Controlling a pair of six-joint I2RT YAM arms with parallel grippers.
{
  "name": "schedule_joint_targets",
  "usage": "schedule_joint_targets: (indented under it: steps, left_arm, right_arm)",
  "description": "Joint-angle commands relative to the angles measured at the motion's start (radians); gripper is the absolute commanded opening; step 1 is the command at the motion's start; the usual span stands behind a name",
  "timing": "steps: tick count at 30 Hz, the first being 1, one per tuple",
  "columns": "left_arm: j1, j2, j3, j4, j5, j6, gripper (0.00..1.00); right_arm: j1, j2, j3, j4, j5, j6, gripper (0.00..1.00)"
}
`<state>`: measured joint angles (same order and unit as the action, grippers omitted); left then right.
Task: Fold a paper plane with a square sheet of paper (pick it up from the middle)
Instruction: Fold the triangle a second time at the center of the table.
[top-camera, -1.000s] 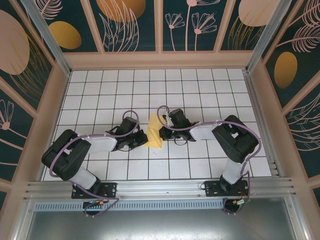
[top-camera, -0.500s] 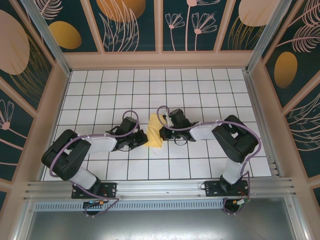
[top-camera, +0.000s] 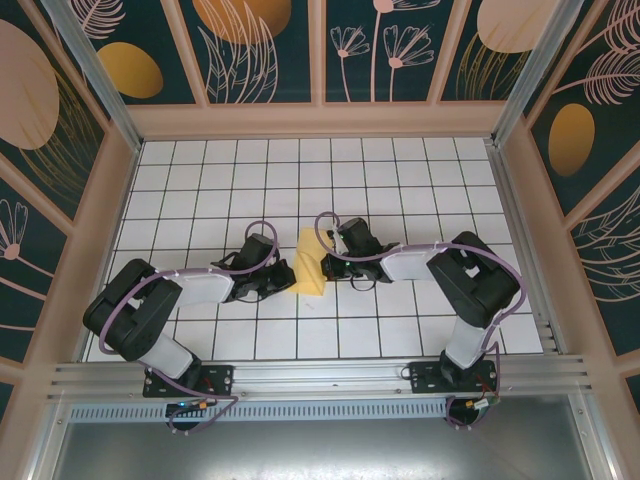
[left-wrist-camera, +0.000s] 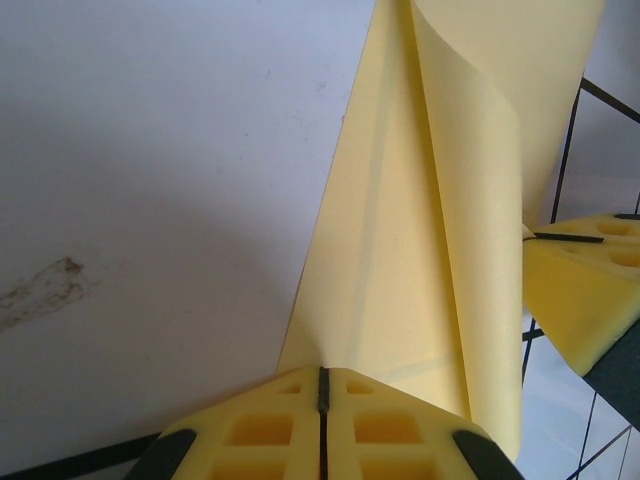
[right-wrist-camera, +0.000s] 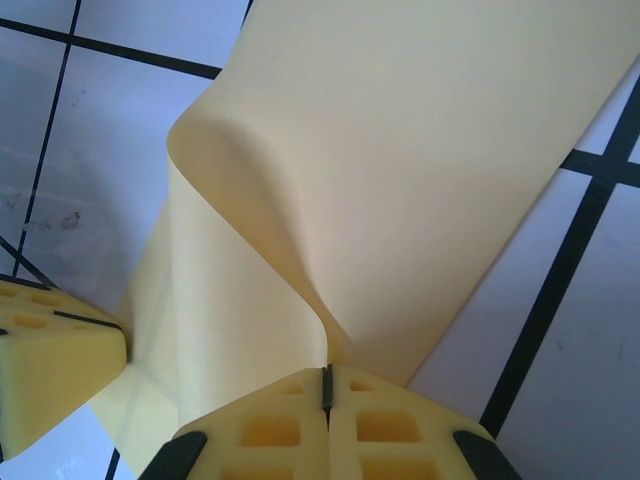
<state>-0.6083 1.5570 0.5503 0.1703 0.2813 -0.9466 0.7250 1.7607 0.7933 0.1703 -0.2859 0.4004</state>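
Observation:
The square sheet of paper (top-camera: 311, 262) is pale yellow and lies mid-table, bent over itself in a loose curl. My left gripper (top-camera: 288, 275) is shut on its left edge, and the paper (left-wrist-camera: 420, 220) fans away from the pinched tips (left-wrist-camera: 322, 375). My right gripper (top-camera: 325, 265) is shut on the opposite side. There the sheet (right-wrist-camera: 400, 150) rolls up from the tips (right-wrist-camera: 326, 375) into a rounded fold. Each wrist view catches the other gripper's yellow fingers (left-wrist-camera: 590, 290) (right-wrist-camera: 50, 350) close by. The paper plane is out of view.
The white gridded table (top-camera: 400, 180) is walled by a beige frame with patterned panels. Both arms stretch inward from their bases at the near edge, where a metal rail (top-camera: 320, 375) runs. A small smudge marks the table surface (left-wrist-camera: 45, 285).
The right arm's wrist and cable have shifted very slightly. The paper and the left arm look the same.

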Motion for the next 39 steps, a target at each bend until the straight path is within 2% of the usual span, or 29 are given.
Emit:
schedule_joint_targets:
  steps: [1,24,39]
  left_arm:
    - [0.004,0.029,-0.006,-0.091,-0.06,0.017,0.08]
    - [0.005,0.023,-0.007,-0.092,-0.06,0.017,0.08]
    - [0.005,0.021,-0.008,-0.097,-0.062,0.019,0.08]
  right_arm:
    - [-0.009,-0.015,0.031,-0.035,0.007,-0.028,0.0]
    - [-0.009,0.038,0.057,-0.043,-0.003,-0.043,0.0]
    - [-0.009,0.008,0.079,-0.054,-0.014,-0.055,0.0]
